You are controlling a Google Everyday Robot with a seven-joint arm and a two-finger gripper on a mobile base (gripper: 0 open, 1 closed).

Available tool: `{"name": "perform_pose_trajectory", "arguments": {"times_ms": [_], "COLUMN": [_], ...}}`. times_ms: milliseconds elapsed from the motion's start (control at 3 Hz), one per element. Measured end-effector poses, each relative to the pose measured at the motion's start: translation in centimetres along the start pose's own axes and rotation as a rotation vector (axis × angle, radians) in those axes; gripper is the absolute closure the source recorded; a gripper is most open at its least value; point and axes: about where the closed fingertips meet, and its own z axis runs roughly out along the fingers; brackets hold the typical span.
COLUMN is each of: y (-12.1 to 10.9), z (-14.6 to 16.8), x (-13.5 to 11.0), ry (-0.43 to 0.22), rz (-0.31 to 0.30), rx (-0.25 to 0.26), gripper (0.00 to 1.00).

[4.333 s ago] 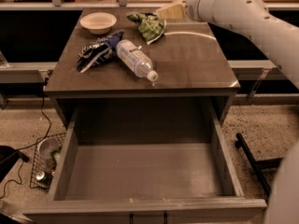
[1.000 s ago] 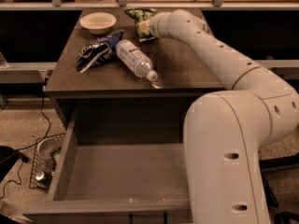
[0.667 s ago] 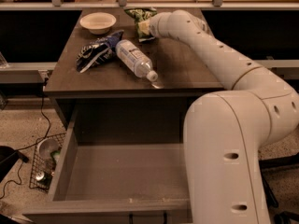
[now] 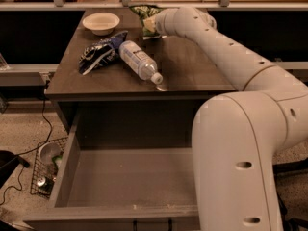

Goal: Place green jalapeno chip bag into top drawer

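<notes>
The green jalapeno chip bag (image 4: 142,12) is at the back of the cabinet top, near the middle of its far edge. My gripper (image 4: 150,28) is right at the bag's front right side and covers part of it. It holds the bag slightly off the top. My arm reaches to it from the right, over the cabinet top. The top drawer (image 4: 63,172) is pulled out wide below the cabinet top, a grey-brown box with a bare flat bottom. My arm's large white base link (image 4: 240,158) hides the drawer's right part.
On the cabinet top (image 4: 192,66) lie a dark blue and white snack bag (image 4: 98,52), a clear water bottle (image 4: 139,61) on its side, and a white bowl (image 4: 101,22) at the back left. A wire basket (image 4: 45,170) and cables are on the floor at the left.
Since 4.3 s ago my arm has swung in front of the camera and the gripper has reached the green bag, which sits slightly higher in view. The gripper and the bag have moved slightly in the last second.
</notes>
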Motion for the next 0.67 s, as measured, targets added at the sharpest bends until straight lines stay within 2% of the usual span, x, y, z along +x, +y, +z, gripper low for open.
{"name": "perform_pose_trajectory", "arguments": {"times_ms": [667], "y": [-2.6], "z": [-6.0], "x": [-4.3], "ry": [-0.048], "rz": [-0.069], "rx": [0.081], "gripper": [1.00]}}
